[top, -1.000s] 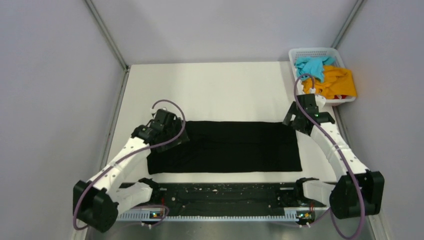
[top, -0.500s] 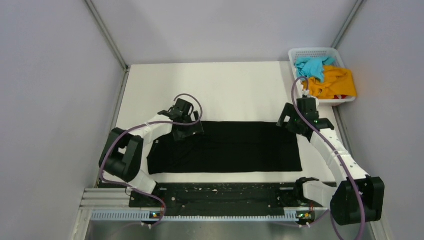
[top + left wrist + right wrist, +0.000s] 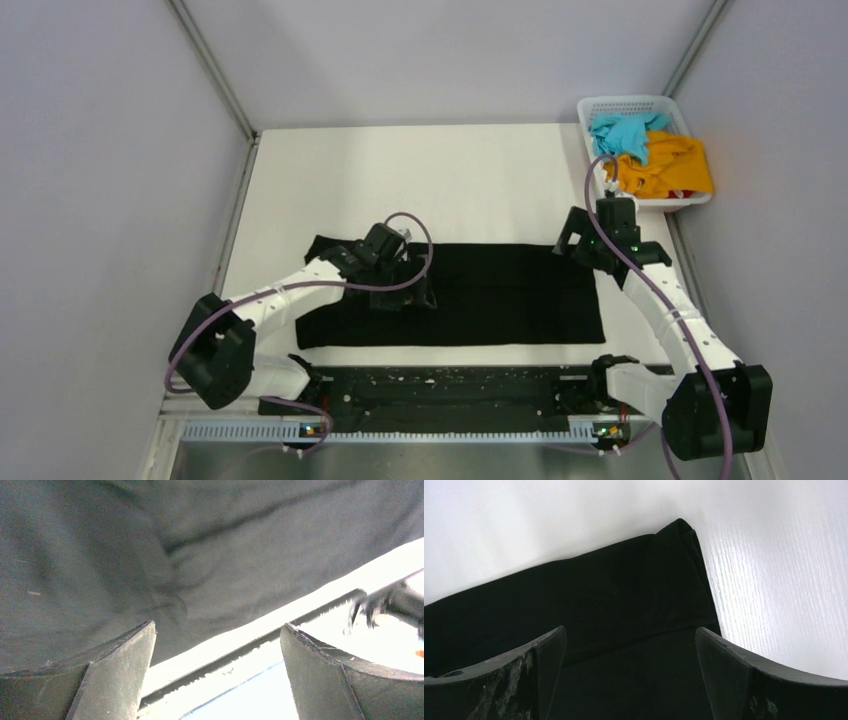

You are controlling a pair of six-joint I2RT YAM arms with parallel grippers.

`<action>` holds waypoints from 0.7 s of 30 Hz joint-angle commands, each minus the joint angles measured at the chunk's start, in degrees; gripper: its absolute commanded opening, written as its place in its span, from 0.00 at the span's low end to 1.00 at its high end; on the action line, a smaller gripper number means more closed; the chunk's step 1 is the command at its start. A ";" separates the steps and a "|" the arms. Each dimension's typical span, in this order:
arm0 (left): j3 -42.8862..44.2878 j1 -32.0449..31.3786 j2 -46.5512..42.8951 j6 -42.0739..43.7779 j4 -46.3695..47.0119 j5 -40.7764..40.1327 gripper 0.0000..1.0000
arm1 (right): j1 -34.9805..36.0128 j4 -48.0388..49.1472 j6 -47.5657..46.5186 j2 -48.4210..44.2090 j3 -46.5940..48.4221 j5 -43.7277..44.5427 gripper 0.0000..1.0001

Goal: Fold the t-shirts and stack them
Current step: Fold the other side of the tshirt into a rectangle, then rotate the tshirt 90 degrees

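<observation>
The black t-shirt [image 3: 500,300] lies on the surface [image 3: 450,180], long axis 9 to 3 o'clock; the left tool [image 3: 408,292] hovers toward 9 o'clock of its centre, the right tool [image 3: 580,238] at its 2 o'clock corner, both spread wide, holding nothing.

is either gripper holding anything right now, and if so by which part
Nothing is held. The left gripper and the right gripper both hang open above the large black fabric t-shirt, gripping no cloth.

text: none readable | labels: none | brands: none | numbers: none
</observation>
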 commanded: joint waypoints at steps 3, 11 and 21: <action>1.07 -7.63 0.63 -0.27 -2.28 7.48 0.99 | 0.22 1.69 -1.00 -1.70 0.10 -1.93 0.99; 5.90 -6.13 -5.64 -3.96 -9.41 -13.71 0.99 | 0.35 4.65 -3.33 -1.61 -1.81 -11.01 0.99; 4.17 16.05 6.55 -3.86 5.24 -9.51 0.99 | 11.13 14.70 -2.90 10.77 -2.79 -16.87 0.99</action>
